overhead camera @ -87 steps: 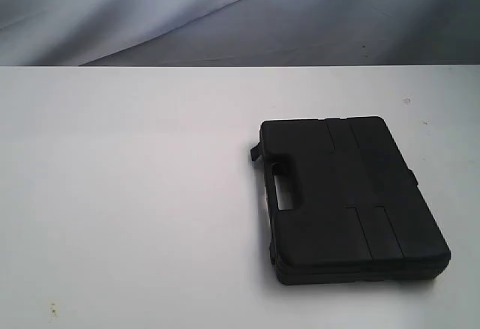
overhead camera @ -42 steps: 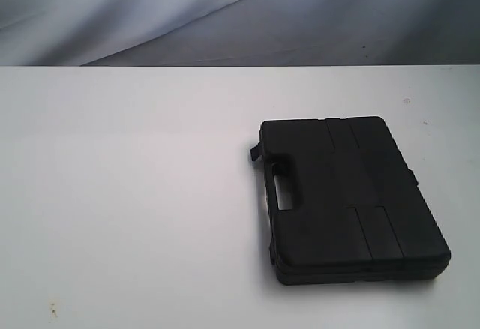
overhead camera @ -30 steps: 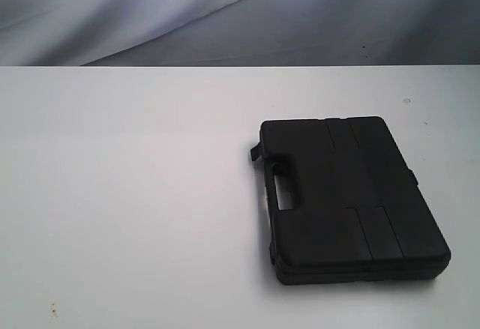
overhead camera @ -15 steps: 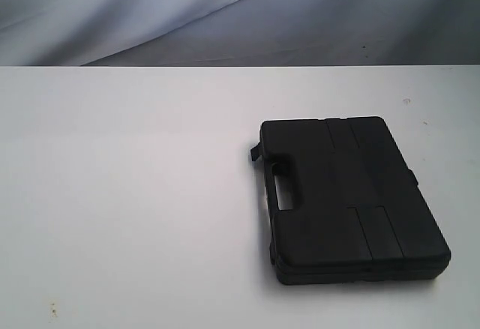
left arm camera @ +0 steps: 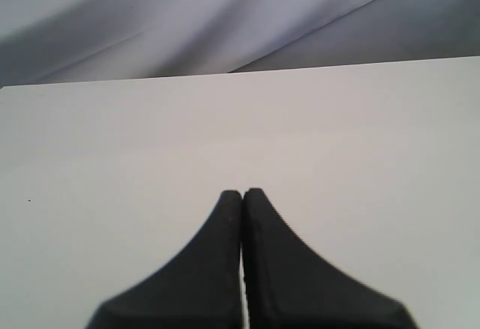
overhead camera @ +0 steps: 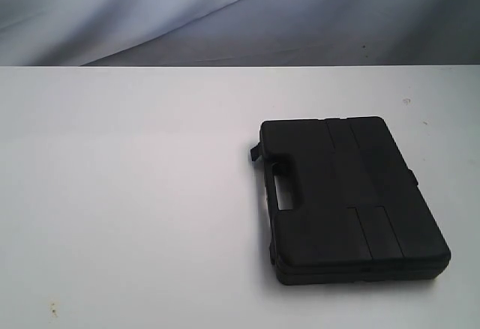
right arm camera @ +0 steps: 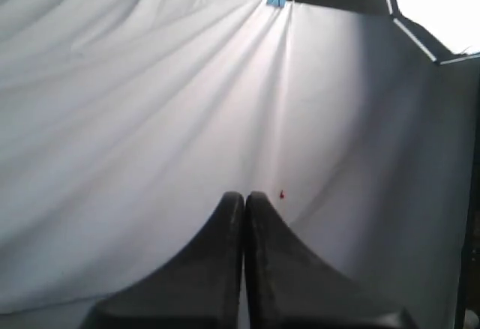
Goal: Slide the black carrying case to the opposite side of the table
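Exterior view: case point(overhead camera: 349, 198) lies flat on the right half of the counter point(overhead camera: 127, 194), handle slot point(overhead camera: 283, 192) facing the middle, small latch tab point(overhead camera: 254, 151) sticking out at its far left corner. No arm shows in this view, so I read the slide as not started. Left pincer point(left arm camera: 241, 194) is clenched on nothing and hangs over bare counter; the case is not in its wrist view. Right pincer point(right arm camera: 244, 196) is also clenched and empty, aimed at the backdrop cloth point(right arm camera: 150, 82) with a blue clip point(right arm camera: 276, 0), so I can't see the case from it either. Risks as I judge them: a push off the middle of the case's right side would spin it rather than slide it. Catching a tab could pop it open. Coming in blind from the right, I might land on the lid and pin it.
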`<state>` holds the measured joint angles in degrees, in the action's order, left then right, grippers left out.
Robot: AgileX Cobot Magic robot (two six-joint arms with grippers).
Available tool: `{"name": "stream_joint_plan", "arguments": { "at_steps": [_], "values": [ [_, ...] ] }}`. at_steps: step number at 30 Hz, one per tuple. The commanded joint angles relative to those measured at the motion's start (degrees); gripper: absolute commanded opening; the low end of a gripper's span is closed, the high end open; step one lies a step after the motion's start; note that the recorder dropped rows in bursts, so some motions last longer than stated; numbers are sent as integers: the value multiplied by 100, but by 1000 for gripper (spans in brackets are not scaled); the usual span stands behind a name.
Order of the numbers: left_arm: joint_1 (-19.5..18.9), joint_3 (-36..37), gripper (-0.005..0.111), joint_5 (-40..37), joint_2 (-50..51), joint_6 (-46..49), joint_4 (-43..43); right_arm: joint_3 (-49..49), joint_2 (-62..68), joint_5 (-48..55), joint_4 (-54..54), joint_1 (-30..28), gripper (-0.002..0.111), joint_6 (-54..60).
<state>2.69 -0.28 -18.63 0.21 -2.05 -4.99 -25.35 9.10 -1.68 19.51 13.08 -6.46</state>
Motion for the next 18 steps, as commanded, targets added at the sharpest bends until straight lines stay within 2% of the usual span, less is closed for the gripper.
{"name": "stream_joint_plan", "arguments": {
  "at_steps": [1, 6, 18],
  "values": [
    [-10, 28, 0, 36, -21, -42, -9, -519, 896, 357, 60, -46, 0, 39],
    [-10, 28, 0, 36, -21, -42, -9, -1098, 1950, 879, -89, 34, 0, 39],
    [-10, 28, 0, 36, -21, -42, -9, -2617, 4120, 2573, -621, 812, 0, 39]
  ]
}}
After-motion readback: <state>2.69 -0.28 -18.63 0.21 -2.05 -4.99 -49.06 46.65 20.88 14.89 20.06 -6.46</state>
